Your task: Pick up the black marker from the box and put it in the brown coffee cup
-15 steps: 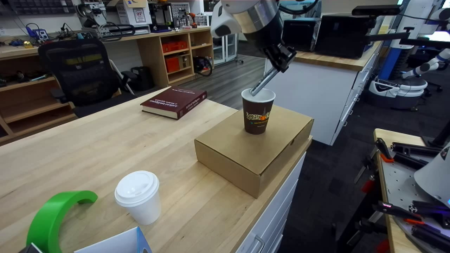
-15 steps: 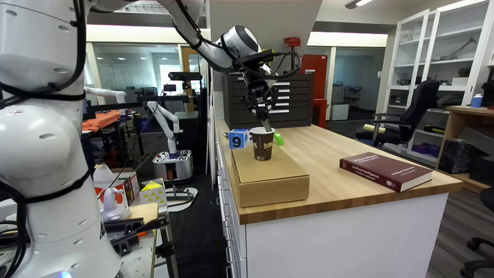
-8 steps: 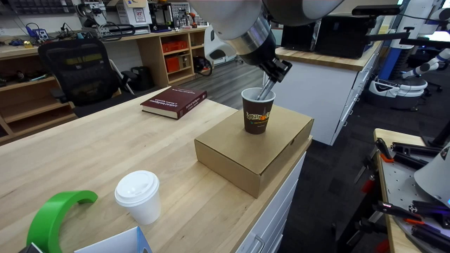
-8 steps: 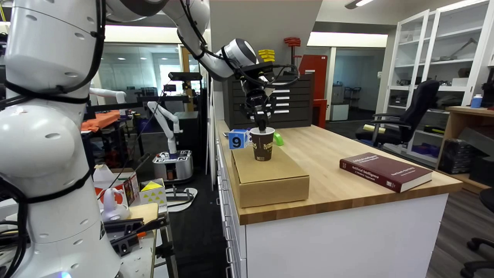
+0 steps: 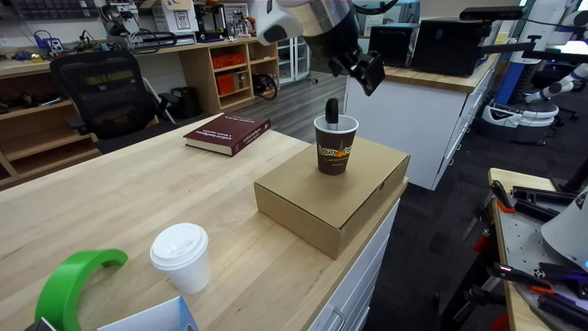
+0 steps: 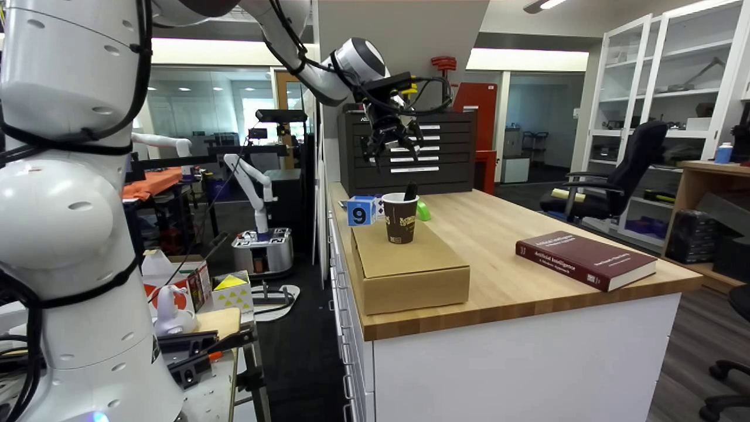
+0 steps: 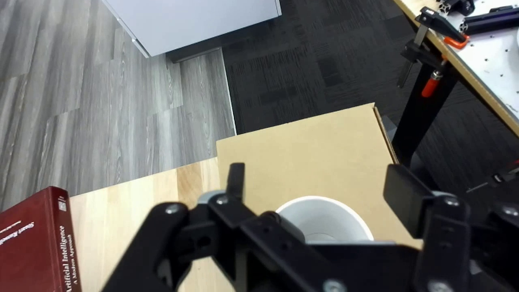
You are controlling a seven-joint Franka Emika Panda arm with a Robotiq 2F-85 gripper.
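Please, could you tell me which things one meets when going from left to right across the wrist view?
Dark red book, one gripper fingertip, brown coffee cup, the other gripper fingertip, orange clamp part. The box overlaps the cup, so I leave it out.

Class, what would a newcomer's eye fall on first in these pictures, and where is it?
Probably first comes the dark brown paper cup with a white rim, upright on the flat tan cardboard box, a slim black marker sticking out of the cup. Above, the black two-fingered gripper hangs open, clear of the marker. Next might come the bright green arch near the white lidded cup on the pale wooden tabletop.
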